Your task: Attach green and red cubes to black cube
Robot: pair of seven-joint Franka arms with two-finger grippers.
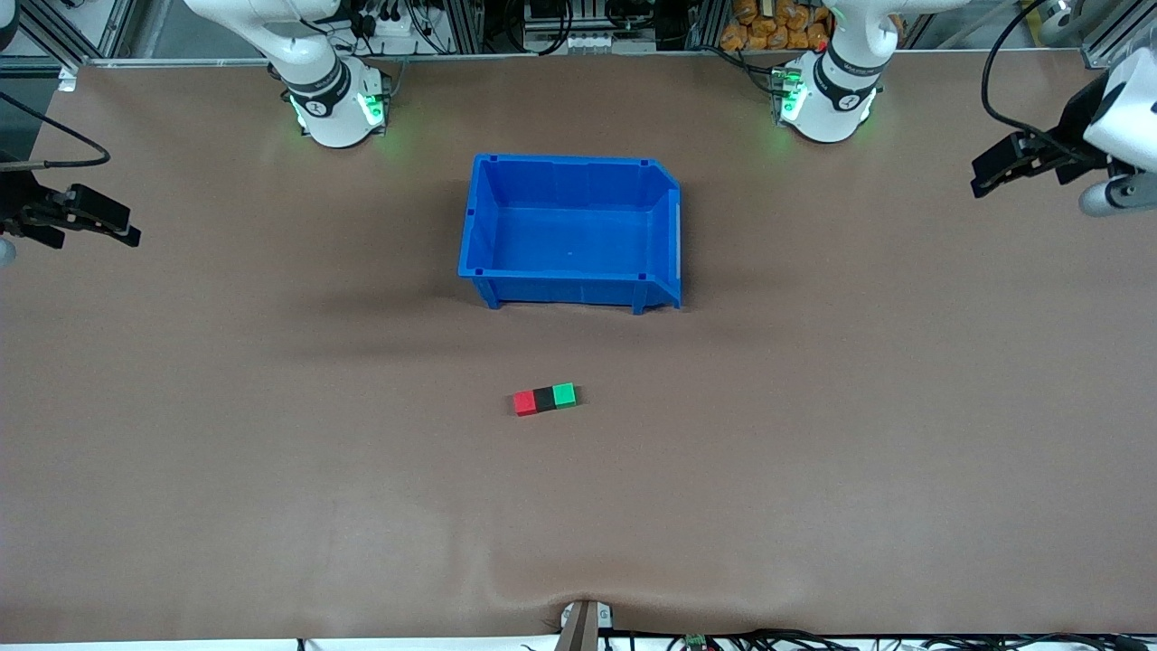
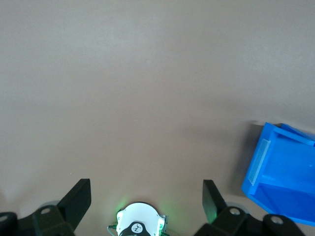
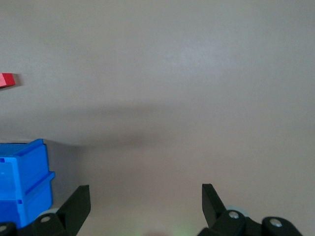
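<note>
The red cube, black cube and green cube lie on the table in one touching row, black in the middle, nearer to the front camera than the blue bin. My left gripper is open and empty, up over the left arm's end of the table; its wrist view shows bare table and the arm's base between the fingers. My right gripper is open and empty over the right arm's end. The red cube shows at the edge of the right wrist view.
An empty blue bin stands mid-table, between the arm bases and the cubes; it also shows in the left wrist view and the right wrist view. The left arm's base shows below the left fingers.
</note>
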